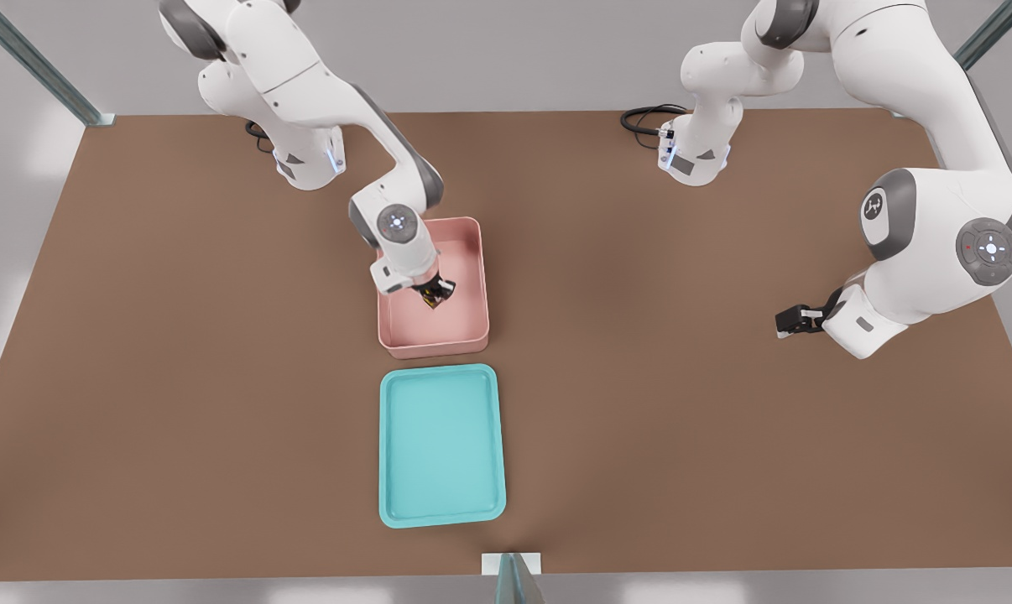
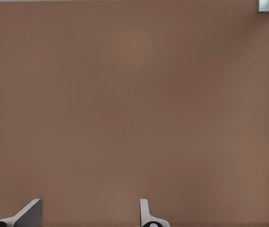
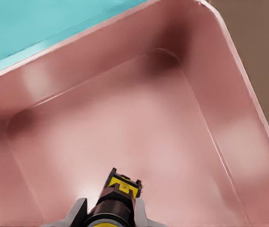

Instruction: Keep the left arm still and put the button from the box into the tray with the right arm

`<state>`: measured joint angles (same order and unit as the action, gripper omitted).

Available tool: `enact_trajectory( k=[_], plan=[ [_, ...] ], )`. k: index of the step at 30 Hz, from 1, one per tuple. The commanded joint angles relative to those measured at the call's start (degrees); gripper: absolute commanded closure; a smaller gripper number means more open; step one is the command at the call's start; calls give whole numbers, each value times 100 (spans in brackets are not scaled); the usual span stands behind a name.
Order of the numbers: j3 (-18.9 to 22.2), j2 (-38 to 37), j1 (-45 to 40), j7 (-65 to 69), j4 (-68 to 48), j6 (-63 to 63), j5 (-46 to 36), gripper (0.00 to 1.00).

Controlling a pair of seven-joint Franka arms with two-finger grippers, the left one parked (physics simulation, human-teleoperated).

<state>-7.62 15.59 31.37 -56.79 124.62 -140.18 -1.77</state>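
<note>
Tray: the teal tray (image 1: 441, 445) lies nearest the tabletop's (image 1: 724, 436) near edge, about midway along it, and holds nothing yet.
Box: the pink box (image 1: 473, 289) sits just beyond the tray, short side to short side, a narrow strip of tabletop between them.
Button: the button (image 3: 118, 194), yellow cap over a dark base, is inside the box's walls, pinched between the gripper's fingers; it looks lifted off the box floor, though I cannot be sure it is clear.
Gripper: the right arm's gripper (image 1: 435, 293) reaches down into the box near the middle and is clamped on the button.
Right arm: the right arm (image 1: 330, 109) comes in from the tabletop's far edge, on the front view's left.
Done: the grasp, judging by the fingers tight on both sides of the button.
Left: lift over the box's near wall, carry toward the tabletop's near edge, lower over the tray, release.
Progress: roughly a third, by my estimate.
</note>
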Motion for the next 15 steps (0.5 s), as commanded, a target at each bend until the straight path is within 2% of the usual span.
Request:
enact_trajectory(
  k=[1,9,15],
  plan=[
    [6,-161,-26,-192,-16,307,19,56],
    [-2,-284,-395,-183,-1106,1107,45,56],
    [-2,717,-729,-165,-2740,1607,186,55]
  ],
)
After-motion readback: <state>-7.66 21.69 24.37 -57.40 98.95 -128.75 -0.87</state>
